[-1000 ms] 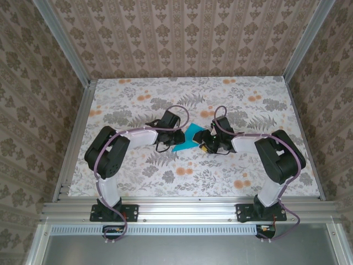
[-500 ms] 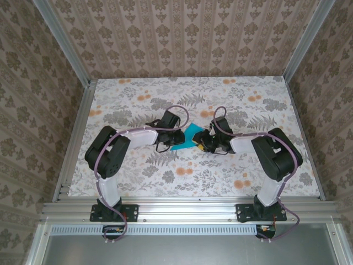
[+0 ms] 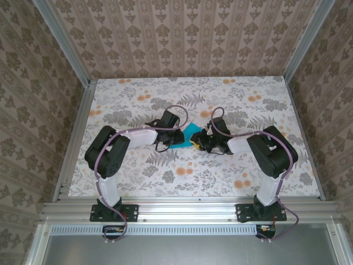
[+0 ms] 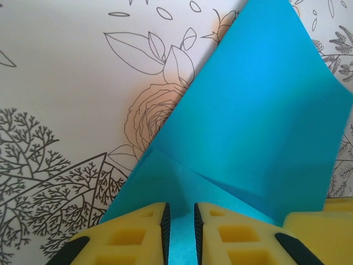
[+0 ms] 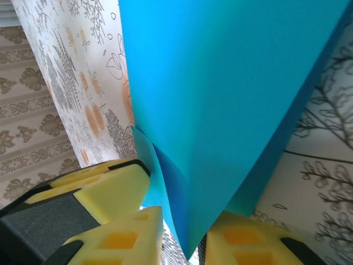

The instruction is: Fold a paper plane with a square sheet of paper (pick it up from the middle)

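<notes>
Floral counter [image 3: 138, 171]. Paper [image 3: 189, 135], partly folded with a visible crease, sits mid-counter between the two wrists. Left fingers [image 4: 132, 237] are almost together, at the paper's near edge. Right fingers [image 5: 121, 240] are closing on a folded edge, with the paper rising between them.

The left arm [image 3: 110, 165] and right arm [image 3: 271, 165] share one build: white tubular links between bulky black joint housings, each mounted on a black base [image 3: 113, 212] fastened to the aluminium rail [image 3: 182, 207] at the near table edge. A lilac cable [image 3: 176, 107] runs outside each arm, looping free at the base, beside the shoulder and above the wrist. The left gripper [image 4: 180, 232] and right gripper [image 5: 181, 242] carry bright yellow moulded fingers [image 4: 127, 240] with rectangular recessed pockets in the top face, a thin black strip along each inner edge and black patches at the outer corners.
</notes>
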### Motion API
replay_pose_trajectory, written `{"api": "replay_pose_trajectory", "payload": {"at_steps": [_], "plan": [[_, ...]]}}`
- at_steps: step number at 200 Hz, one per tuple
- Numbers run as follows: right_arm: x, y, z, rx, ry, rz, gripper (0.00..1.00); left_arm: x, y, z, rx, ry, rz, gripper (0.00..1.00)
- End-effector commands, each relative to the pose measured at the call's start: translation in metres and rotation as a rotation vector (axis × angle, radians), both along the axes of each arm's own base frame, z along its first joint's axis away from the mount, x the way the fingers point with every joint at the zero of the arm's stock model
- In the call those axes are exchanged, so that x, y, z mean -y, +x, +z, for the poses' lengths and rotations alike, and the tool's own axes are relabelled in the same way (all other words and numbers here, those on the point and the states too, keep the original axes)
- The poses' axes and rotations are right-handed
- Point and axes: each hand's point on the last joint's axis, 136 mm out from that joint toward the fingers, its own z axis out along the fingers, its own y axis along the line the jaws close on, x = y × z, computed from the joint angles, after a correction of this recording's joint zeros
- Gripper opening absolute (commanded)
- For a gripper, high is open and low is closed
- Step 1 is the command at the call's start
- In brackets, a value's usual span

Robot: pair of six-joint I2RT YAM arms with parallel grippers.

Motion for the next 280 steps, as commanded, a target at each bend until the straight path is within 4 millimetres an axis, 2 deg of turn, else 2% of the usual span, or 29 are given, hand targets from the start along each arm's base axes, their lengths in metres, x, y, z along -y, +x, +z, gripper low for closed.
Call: {"api": "replay_pose_trajectory", "payload": {"at_steps": [1,29,53,98,124,192,210,247,280], "plan": [[-0.003,0.005,-0.005,-0.010,0.021,-0.037,0.21,-0.005,-0.003,-0.007,-0.029,0.009,0.018,0.23],[0.002,0.002,-0.010,-0.025,0.002,-0.058,0.08,-0.006,-0.002,0.002,-0.014,-0.003,0.021,0.25],[0.010,-0.010,-0.012,-0.058,-0.035,-0.039,0.03,-0.008,-0.003,0.014,0.015,-0.015,0.006,0.31],[0.029,-0.040,-0.006,-0.131,-0.089,0.016,0.02,-0.008,-0.016,0.033,0.088,-0.055,-0.071,0.54],[0.038,-0.052,-0.002,-0.189,-0.110,0.020,0.02,-0.001,-0.030,0.043,0.150,-0.092,-0.156,0.64],[0.048,-0.046,0.033,-0.231,-0.081,-0.046,0.03,0.027,-0.061,0.067,0.413,-0.004,-0.415,0.90],[0.050,-0.045,0.038,-0.240,-0.070,-0.057,0.03,0.034,-0.065,0.068,0.470,0.019,-0.457,0.90],[0.054,-0.043,0.043,-0.246,-0.059,-0.074,0.03,0.044,-0.073,0.067,0.568,0.041,-0.548,0.85],[0.053,-0.042,0.044,-0.252,-0.057,-0.071,0.03,0.055,-0.081,0.061,0.683,0.095,-0.664,0.72]]}}
